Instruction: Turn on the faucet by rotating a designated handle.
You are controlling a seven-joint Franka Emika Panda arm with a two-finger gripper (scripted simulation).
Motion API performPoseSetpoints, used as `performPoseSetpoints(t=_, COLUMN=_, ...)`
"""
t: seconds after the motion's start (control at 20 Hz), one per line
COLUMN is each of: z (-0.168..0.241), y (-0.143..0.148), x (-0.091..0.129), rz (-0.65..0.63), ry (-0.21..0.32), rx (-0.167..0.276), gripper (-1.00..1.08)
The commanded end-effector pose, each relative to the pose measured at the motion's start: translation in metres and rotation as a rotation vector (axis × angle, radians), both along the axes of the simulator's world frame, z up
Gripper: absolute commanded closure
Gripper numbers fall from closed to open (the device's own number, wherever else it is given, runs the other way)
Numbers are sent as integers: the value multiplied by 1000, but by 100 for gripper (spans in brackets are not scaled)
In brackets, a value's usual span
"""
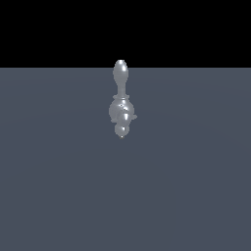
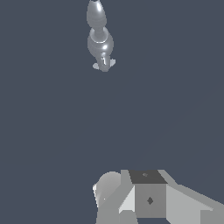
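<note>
A shiny silver faucet (image 1: 121,109) stands on the flat grey floor in the middle of the exterior view. It has a tall rounded top, a bulbous body and a small knob at its low front end. A short handle stub (image 1: 133,116) sticks out on the exterior view's right. The faucet also shows in the wrist view (image 2: 99,40), far from the hand. Grey blocky parts of my gripper (image 2: 148,197) fill the near edge of the wrist view. How the jaws stand does not show. The gripper touches nothing and is out of the exterior view.
The grey floor (image 1: 59,186) stretches all around the faucet, with a black background behind it. No other objects are in view.
</note>
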State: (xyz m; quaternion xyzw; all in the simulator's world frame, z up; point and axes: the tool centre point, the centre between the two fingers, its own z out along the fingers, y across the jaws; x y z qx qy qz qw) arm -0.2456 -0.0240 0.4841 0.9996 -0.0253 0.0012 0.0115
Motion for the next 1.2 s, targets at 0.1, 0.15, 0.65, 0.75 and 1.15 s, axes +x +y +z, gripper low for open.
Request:
performPoseSetpoints(t=0.1, z=-67, y=26, x=13, rz=101, ry=127, rx=-21, gripper=22)
performPoseSetpoints(t=0.15, z=-76, y=11, x=23, rz=69, ry=130, rx=9, gripper=28)
performPoseSetpoints(t=0.65, z=-207, y=18, x=102, rz=119, ry=158, rx=-170, gripper=80)
performPoseSetpoints(t=0.75, z=-231, y=12, x=118, rz=82, ry=146, rx=-183, gripper=65)
performPoseSetpoints(t=1.15, z=-275, y=-30, x=188, rz=73, ry=60, rx=-212, gripper=3)
